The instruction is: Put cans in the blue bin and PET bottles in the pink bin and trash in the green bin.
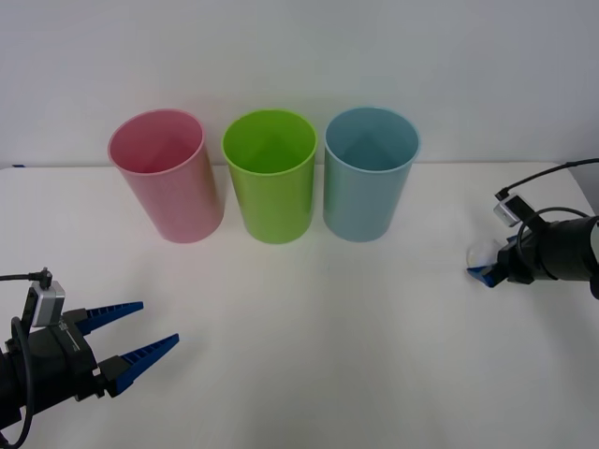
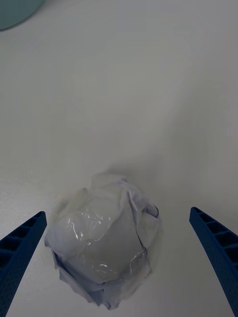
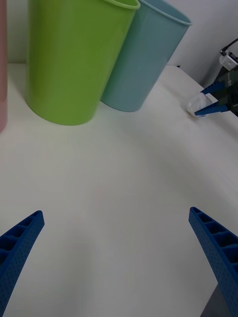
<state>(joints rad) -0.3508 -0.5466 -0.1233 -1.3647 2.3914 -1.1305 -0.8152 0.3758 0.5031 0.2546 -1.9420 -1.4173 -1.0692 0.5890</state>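
Note:
The pink bin [image 1: 167,174], the green bin [image 1: 271,174] and the blue bin [image 1: 369,172] stand in a row at the back of the white table. The trash [image 2: 105,243], a crumpled ball of whitish film, lies on the table at the right edge. My right gripper [image 1: 483,265] is open around it, one blue finger on each side, apart from the ball. From the left wrist view the trash [image 3: 200,103] shows far off between those fingers. My left gripper [image 1: 131,335] waits open at the near left with nothing between its fingers.
The white table [image 1: 309,318] stretches bare between the bins and the front edge. A grey wall rises behind the bins. Cables run along both wrists.

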